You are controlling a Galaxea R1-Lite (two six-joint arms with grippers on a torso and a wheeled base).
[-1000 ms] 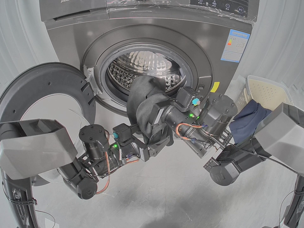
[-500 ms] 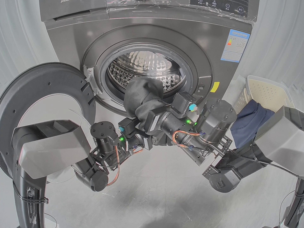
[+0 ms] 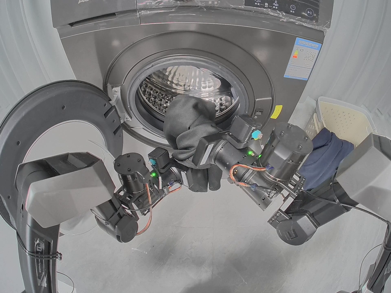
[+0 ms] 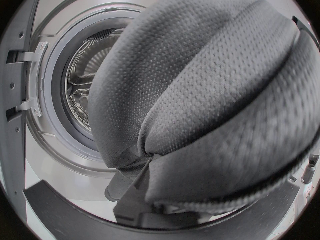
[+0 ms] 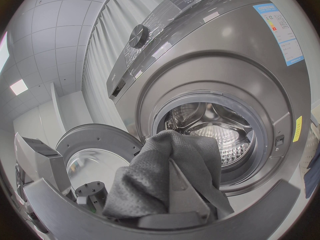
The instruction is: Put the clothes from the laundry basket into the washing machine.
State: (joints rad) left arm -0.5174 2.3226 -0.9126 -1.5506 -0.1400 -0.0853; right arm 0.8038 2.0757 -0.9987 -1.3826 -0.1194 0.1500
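Observation:
A dark grey garment [image 3: 187,119] hangs bunched in front of the washing machine's [image 3: 102,49] open drum [image 3: 191,82], its top edge about level with the middle of the opening. My right gripper [image 3: 193,149] is shut on the garment from the right, and in the right wrist view the cloth [image 5: 150,177] drapes over one finger [image 5: 183,187]. My left gripper [image 3: 199,180] sits just below, shut on the lower folds of the garment [image 4: 200,84], which gather at its fingertips [image 4: 133,190]. A navy garment [image 3: 321,155] lies in the cream laundry basket [image 3: 346,119] at the right.
The round door [image 3: 53,106] stands swung open to the left of the drum, close to my left arm. The machine's front panel [image 3: 252,62] rises straight ahead. Bare grey floor [image 3: 203,245] lies below the arms.
My left arm has moved right, in under the garment. My right arm has shifted slightly right and up, carrying the garment's top against the drum opening.

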